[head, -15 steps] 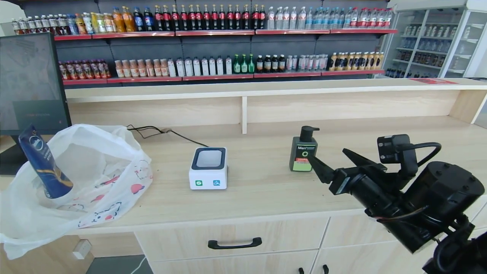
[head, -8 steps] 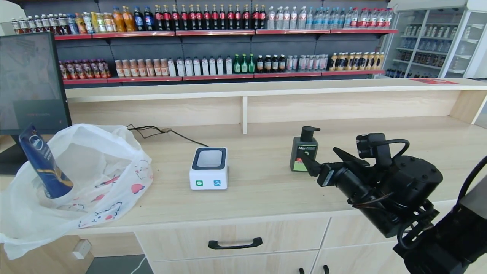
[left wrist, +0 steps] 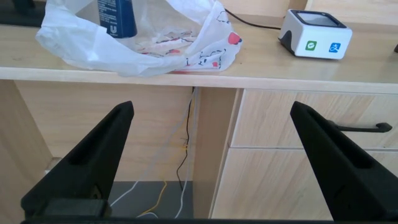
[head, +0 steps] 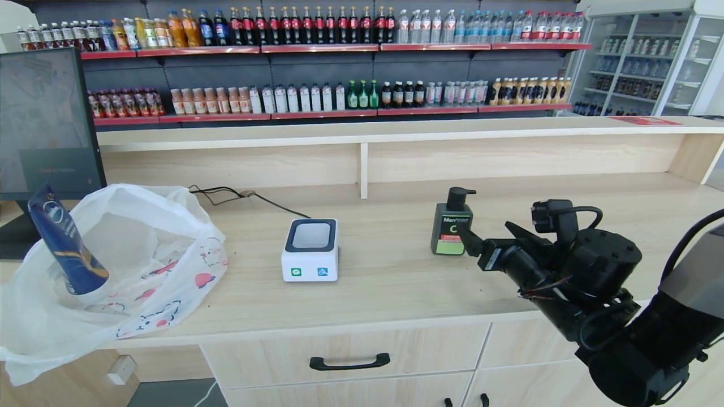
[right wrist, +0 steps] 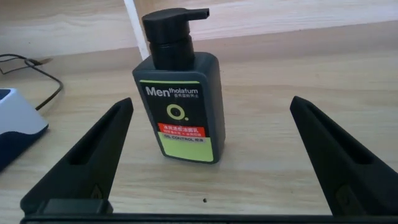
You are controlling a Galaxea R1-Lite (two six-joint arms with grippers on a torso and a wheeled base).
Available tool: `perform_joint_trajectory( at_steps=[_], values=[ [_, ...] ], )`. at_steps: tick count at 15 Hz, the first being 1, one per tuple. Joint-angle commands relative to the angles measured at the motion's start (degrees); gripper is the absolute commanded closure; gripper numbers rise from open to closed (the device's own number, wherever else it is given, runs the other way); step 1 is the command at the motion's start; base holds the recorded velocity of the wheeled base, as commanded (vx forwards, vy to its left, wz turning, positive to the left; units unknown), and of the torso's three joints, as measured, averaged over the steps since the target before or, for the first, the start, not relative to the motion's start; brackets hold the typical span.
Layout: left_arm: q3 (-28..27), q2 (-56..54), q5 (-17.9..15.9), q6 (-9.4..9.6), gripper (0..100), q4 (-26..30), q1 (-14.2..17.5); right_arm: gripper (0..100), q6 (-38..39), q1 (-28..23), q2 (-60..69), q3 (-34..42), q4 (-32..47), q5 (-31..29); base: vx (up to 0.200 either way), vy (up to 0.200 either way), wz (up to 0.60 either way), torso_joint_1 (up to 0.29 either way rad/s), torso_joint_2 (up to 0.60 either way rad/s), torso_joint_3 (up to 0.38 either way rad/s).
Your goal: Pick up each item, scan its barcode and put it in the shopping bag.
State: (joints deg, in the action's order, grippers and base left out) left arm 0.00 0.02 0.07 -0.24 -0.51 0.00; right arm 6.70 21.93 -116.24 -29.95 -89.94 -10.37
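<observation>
The bottle [head: 451, 223], dark with a black pump and a green label, stands upright on the counter [head: 396, 282], right of the scanner [head: 310, 250] and well apart from it. The right tool [head: 486, 230] hangs just beside the bottle on its near right, fingers spread wide and pointed at it, not touching; in the right wrist view the bottle sits between the two fingers but beyond their tips. The white scanner faces up mid-counter, and a black cable [head: 226, 195] runs behind it. At the counter's left end the bag [head: 141, 265] lies open with a blue tube [head: 65, 243] leaning inside, next to a monitor [head: 48, 124]. The left tool [left wrist: 211, 106] is low, in front of the cabinet below the bag, fingers wide apart and empty
</observation>
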Motion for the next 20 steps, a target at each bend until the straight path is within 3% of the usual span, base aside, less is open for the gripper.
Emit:
perform_joint_trajectory(
  at_steps=[1,20],
  values=[
    [0.0,0.0,0.0,-0.02,0,0.0,0.0,0,0.1,-0.7,-0.4,-0.5,-0.1,0.0,0.0,0.0,0.0,0.0,0.0,0.0],
    [0.0,0.0,0.0,-0.02,0,0.0,-0.1,0,0.9,-5.2,-4.4,-4.8,-0.1,0.0,0.0,0.0,0.0,0.0,0.0,0.0]
  ],
)
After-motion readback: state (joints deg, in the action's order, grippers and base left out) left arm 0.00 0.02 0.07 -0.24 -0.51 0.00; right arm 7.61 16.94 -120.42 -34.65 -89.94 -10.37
